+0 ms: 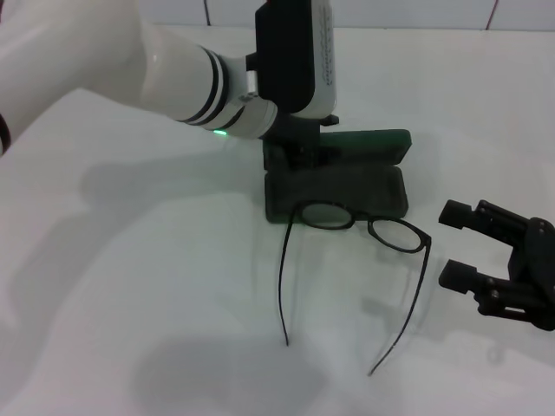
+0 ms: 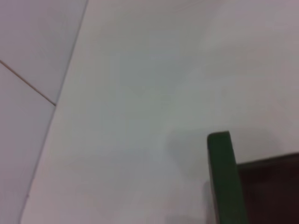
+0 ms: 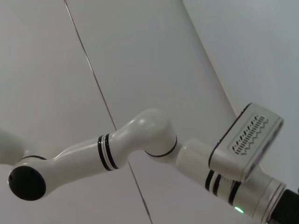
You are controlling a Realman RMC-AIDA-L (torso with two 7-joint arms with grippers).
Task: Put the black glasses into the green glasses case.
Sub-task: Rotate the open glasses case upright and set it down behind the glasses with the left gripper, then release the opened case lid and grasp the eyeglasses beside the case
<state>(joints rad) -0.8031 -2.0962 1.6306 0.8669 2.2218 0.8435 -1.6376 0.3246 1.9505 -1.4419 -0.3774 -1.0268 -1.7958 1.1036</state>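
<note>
The green glasses case lies open at the table's middle, its lid raised at the back and its dark inner lining facing up. Its green edge and lining also show in the left wrist view. The black glasses lie unfolded on the table just in front of the case. One lens overlaps the case's front edge and the temple arms point toward me. My left gripper is at the case's left end, mostly hidden under its wrist. My right gripper is open and empty, right of the glasses.
The white table ends at a tiled wall behind the case. My left arm reaches across from the left, above the table, and also shows in the right wrist view.
</note>
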